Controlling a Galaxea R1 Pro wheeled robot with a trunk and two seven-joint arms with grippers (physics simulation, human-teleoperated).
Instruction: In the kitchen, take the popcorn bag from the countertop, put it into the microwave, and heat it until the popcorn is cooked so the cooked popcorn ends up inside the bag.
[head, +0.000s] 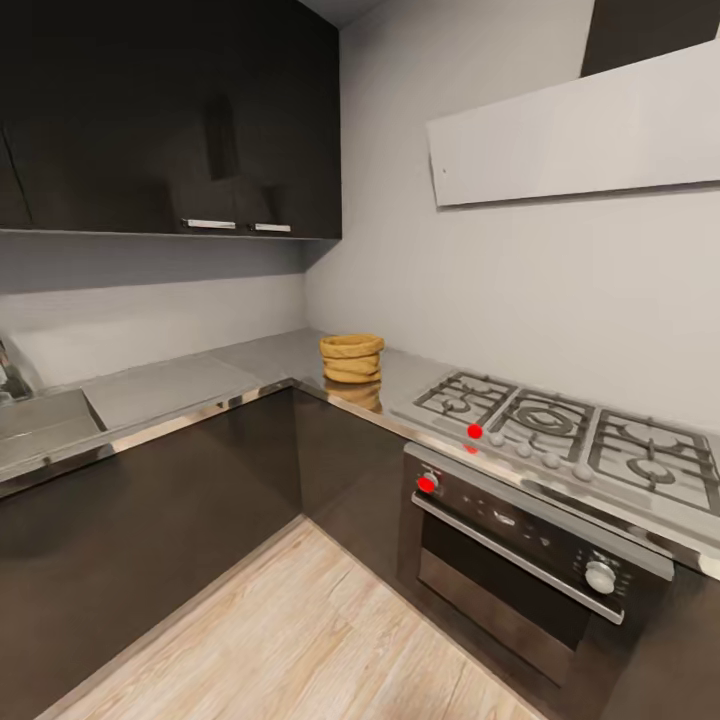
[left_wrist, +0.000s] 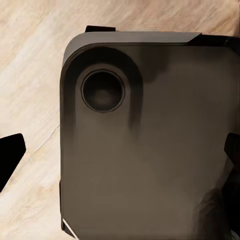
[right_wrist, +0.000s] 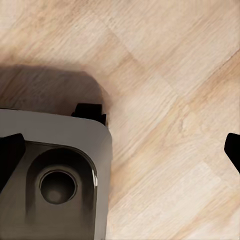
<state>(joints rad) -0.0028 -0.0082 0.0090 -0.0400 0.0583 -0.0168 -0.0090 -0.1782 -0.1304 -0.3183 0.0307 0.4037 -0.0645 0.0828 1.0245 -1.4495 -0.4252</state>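
Note:
The mustard-yellow popcorn bag (head: 351, 358) sits upright with its rolled rim on the grey metal countertop (head: 180, 385), in the corner where two runs meet, just left of the gas hob. The microwave is out of view. In the left wrist view my left gripper (left_wrist: 120, 155) hangs open above my own dark base (left_wrist: 150, 140), with a black fingertip at each side edge of the picture. My right gripper (right_wrist: 121, 152) is open too, over the wood floor (right_wrist: 165, 75) beside the base (right_wrist: 50, 170). Neither holds anything.
A steel gas hob (head: 560, 425) with red-marked knobs lies right of the bag, above a built-in oven (head: 520, 560) with a black door. A sink (head: 30, 415) is at the far left. Dark wall cabinets (head: 170, 120) and a range hood (head: 580, 130) hang overhead. Wood floor (head: 300, 630) stretches before the cabinets.

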